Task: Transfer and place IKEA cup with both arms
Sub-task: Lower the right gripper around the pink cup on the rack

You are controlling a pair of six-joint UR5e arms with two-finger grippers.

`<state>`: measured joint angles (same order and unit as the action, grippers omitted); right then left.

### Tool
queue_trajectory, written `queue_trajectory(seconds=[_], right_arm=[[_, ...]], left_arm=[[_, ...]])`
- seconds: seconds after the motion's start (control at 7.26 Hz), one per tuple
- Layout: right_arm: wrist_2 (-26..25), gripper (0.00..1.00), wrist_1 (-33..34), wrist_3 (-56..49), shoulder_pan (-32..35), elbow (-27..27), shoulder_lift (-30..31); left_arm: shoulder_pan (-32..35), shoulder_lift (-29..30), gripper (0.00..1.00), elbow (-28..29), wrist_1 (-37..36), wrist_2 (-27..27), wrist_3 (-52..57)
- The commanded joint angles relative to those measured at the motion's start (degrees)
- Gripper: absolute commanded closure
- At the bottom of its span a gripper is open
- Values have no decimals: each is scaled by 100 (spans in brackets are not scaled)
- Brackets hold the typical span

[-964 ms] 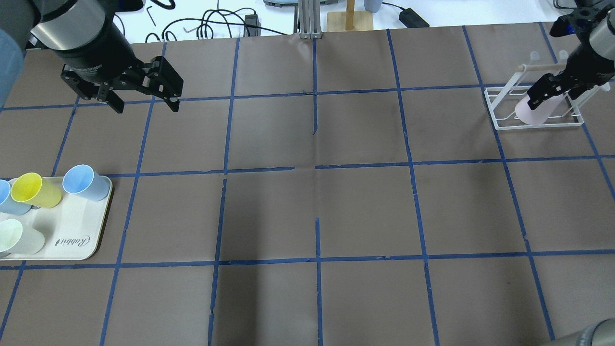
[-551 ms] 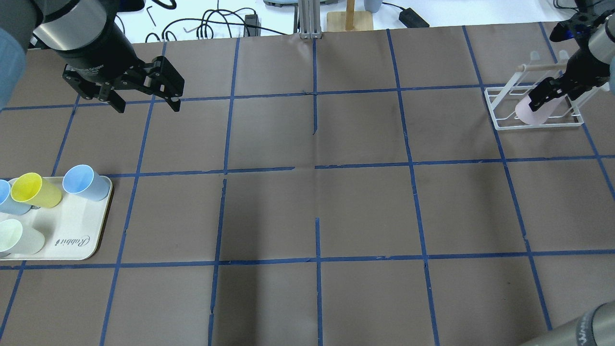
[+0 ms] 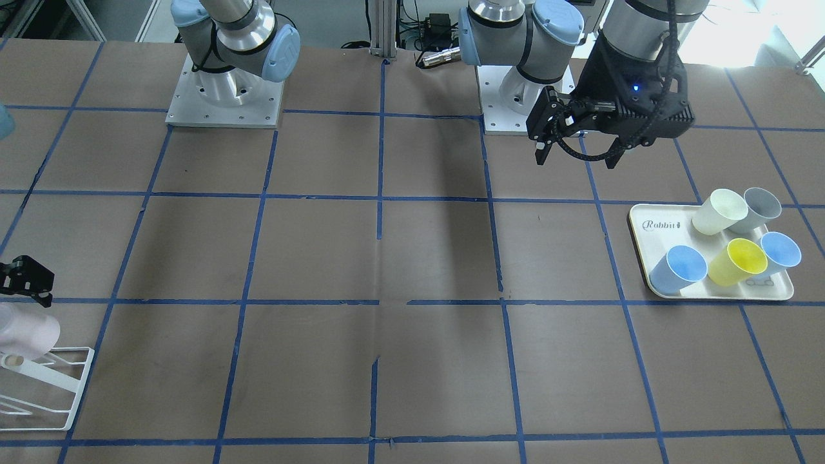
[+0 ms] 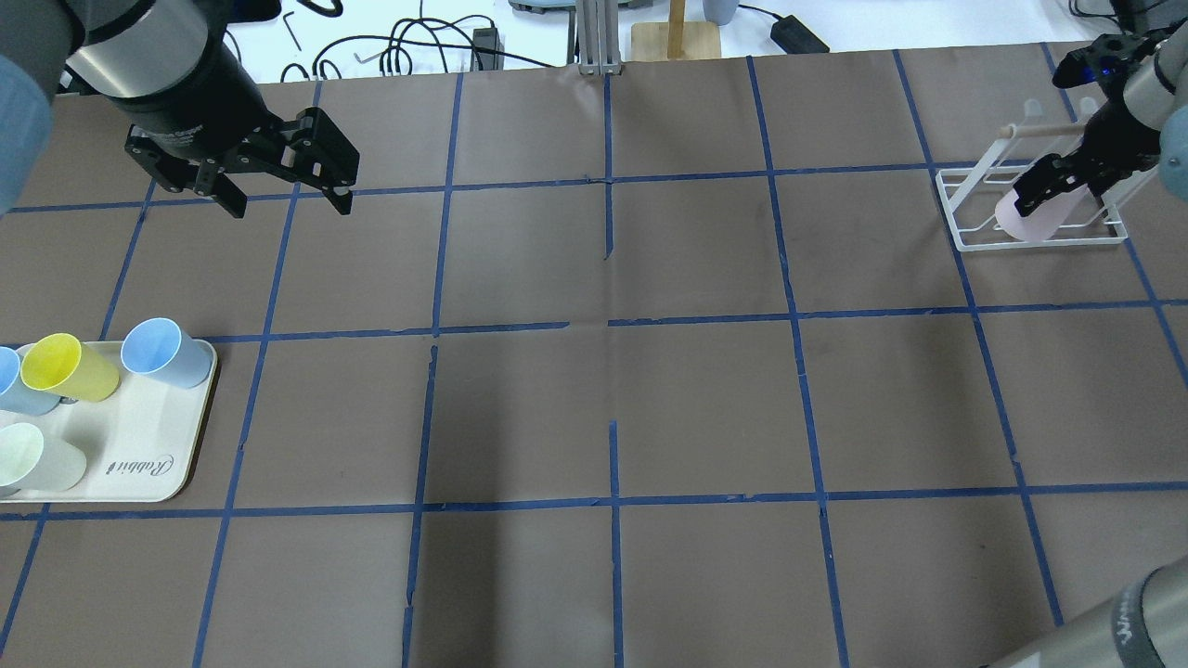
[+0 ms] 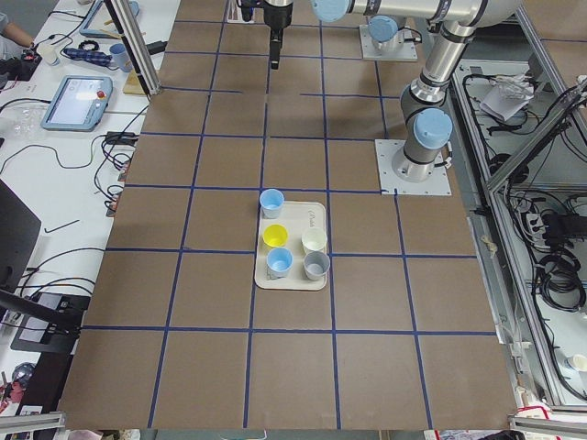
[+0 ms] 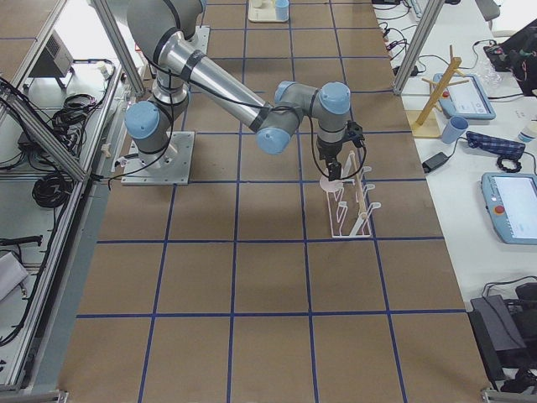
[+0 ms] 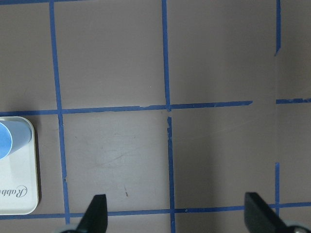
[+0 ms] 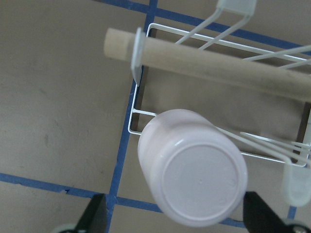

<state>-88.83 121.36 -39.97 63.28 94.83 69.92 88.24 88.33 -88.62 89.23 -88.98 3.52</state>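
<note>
**Move Straight In On the Racked Cup**

Judged from the layout: cup not yet grasped, approach now in hand. Directly ahead of the right gripper (image 8: 177, 216), framed between its two fingers (image 8: 95, 216): the IKEA cup (image 8: 194, 187), pale pink, mouth-down and tilted over a prong of the white wire rack (image 8: 138, 124), base turned toward the wrist.

To do this well:

- Move in straight along the cup's own axis, toward the base, with no sideways drift.
- Hold the present spread until the fingers are well past the base.
- Avoid closing early, for fear of clipping the wall and tipping the cup off its prong.
- Mind the wooden dowel (image 8: 204, 60) just beyond the cup, and the thin wires running off toward one finger. Easy to snag, and probably light enough to drag.
- Go slowly, given how little seems to seat a light plastic tumbler on a wire.

Right gripper: spread wide, wider than the cup's base, one finger out to each side. Apparently touching neither cup nor rack, and gripping nothing.

Left gripper (image 4: 286, 206): likewise wide apart and empty, hanging over bare table mat, well apart from its partner. Off to one side, outside one finger: the corner of a cream tray (image 7: 19, 194) with a light blue cup (image 7: 7, 145) on it. Best parked there, out of the way of the approach.
</note>
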Motion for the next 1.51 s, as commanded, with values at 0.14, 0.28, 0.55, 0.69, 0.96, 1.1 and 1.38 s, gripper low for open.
queue_trajectory(seconds=[0.14, 0.28, 0.55, 0.69, 0.96, 1.1, 1.38], right_arm=[[41, 0, 264, 16, 9, 9, -75], [41, 0, 274, 16, 9, 0, -145], [59, 0, 397, 42, 17, -35, -224], [59, 0, 397, 34, 17, -35, -242], [180, 8, 389, 60, 17, -35, -234], [295, 17, 389, 60, 17, -44, -234], [217, 29, 371, 60, 17, -44, -207]], left_arm=[[0, -9, 0, -15, -2, 3, 0], [0, -9, 0, -15, 7, 3, 0], [0, -9, 0, -6, -2, 3, 0], [0, -9, 0, -15, -2, 3, 0], [-9, -18, 0, -15, -2, 3, 9], [-9, -18, 0, -15, -2, 3, 9], [-9, -27, 0, -24, -2, 3, 17]])
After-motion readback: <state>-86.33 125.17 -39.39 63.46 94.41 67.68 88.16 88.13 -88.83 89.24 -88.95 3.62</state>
